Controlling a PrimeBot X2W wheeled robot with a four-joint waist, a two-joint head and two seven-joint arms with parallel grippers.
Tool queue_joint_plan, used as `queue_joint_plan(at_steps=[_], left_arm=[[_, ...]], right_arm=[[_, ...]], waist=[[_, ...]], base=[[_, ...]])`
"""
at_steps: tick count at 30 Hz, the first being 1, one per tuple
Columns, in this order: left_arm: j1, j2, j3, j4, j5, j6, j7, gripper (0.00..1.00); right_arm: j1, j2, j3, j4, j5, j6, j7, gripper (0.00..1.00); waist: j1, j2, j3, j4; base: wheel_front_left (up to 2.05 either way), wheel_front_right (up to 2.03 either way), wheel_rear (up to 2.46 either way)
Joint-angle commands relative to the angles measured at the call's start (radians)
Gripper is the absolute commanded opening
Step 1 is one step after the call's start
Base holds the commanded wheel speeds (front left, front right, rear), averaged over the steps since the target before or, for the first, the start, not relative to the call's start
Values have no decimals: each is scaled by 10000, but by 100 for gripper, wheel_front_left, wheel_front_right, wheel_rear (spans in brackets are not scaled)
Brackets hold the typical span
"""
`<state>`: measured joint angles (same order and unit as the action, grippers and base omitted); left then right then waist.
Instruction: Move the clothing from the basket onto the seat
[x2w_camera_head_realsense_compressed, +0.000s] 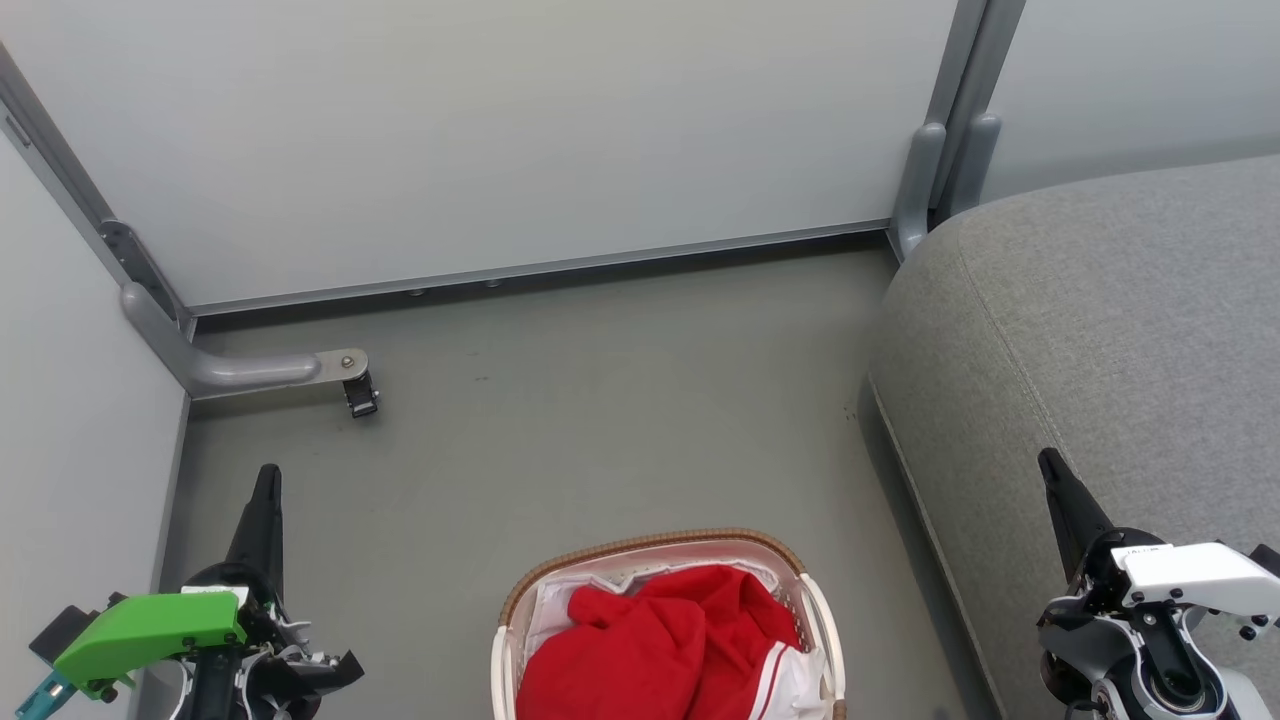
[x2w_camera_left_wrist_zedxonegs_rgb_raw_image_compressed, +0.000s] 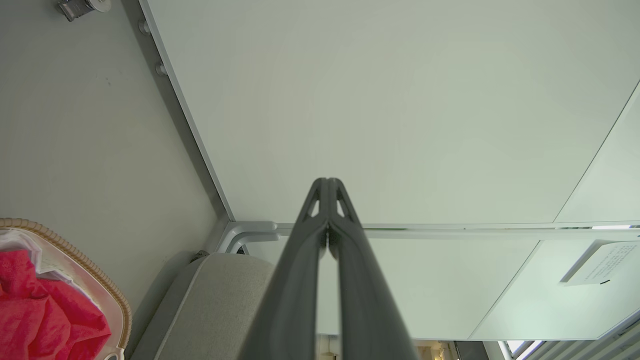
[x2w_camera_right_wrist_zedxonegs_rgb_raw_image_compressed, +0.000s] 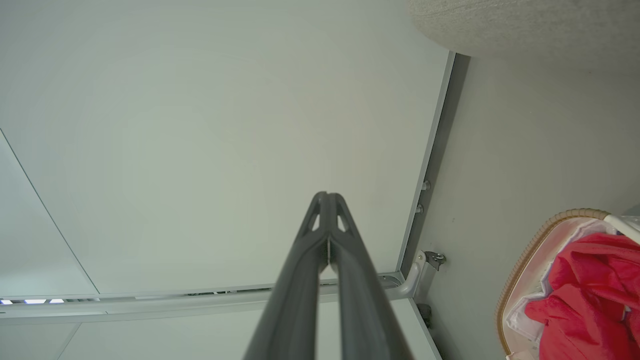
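Left gripper (x2w_camera_head_realsense_compressed: 268, 478), right gripper (x2w_camera_head_realsense_compressed: 1050, 462) closed; clothing (x2w_camera_head_realsense_compressed: 650, 640) within basket (x2w_camera_head_realsense_compressed: 655, 539) rim; seat (x2w_camera_head_realsense_compressed: 1100, 330) apart.

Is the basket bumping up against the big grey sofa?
Apart. The head view shows a strip of bare floor between the basket and the sofa.

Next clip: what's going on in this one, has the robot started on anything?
Nothing is being handled yet. The red clothing lies heaped in the basket, which stands on the floor in front of the robot, beside the grey seat. The left gripper and right gripper are both shut and empty, held to either side of the basket with fingers pointing toward the wall panels. No garment lies on the part of the seat in view.
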<state>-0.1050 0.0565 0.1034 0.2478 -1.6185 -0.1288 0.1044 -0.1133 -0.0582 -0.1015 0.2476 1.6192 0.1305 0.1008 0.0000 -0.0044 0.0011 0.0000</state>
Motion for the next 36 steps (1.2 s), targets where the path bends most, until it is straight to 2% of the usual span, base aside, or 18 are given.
queue_joint_plan(at_steps=[1, 11, 12, 13, 14, 19, 25, 29, 36], left_arm=[[-148, 8, 49, 4, 63, -37, 31, 0], [-150, 1, 57, 4, 74, -37, 41, 0], [0, -6, 10, 0, 4, 0, 2, 100], [10, -11, 4, 29, 5, 0, -5, 0], [60, -35, -11, 152, 2, 2, -3, 100], [100, -82, -43, 361, 67, 10, -147, 100], [-26, 0, -206, 508, 461, 7, -466, 100], [-104, 66, -204, 571, 1210, 5, -652, 100], [-165, 107, -223, 556, 3169, 2, -955, 100]], right_arm=[[39, -19, -33, 8, -17, 4, 35, 0], [37, -12, -41, 9, -31, 4, 48, 0], [0, 10, -13, 0, -2, 0, 2, 100], [1, 16, -8, 26, -6, 0, -2, 0], [35, 53, -3, 124, -3, 0, 0, 100], [36, 75, 89, 208, -111, 0, -118, 100], [-117, -198, 493, 200, -585, 0, -455, 100], [-273, -342, 653, 257, -1245, 1, -642, 100], [-467, -501, 916, 279, -2755, 1, -947, 100]], waist=[[0, 44, 0, 0], [0, 44, 0, 0], [0, 0, 0, 0], [0, 0, 1, 0], [0, 0, 0, 0], [0, 1, 11, 6], [0, 3, 30, 18], [0, 4, 43, 24], [0, 7, 66, 40]], base=[[0, 0, 0], [0, 0, 0], [0, 0, 0], [0, 0, 0], [0, 0, 0], [0, 0, 0], [0, 0, 0], [0, 0, 0], [0, 0, 0]])
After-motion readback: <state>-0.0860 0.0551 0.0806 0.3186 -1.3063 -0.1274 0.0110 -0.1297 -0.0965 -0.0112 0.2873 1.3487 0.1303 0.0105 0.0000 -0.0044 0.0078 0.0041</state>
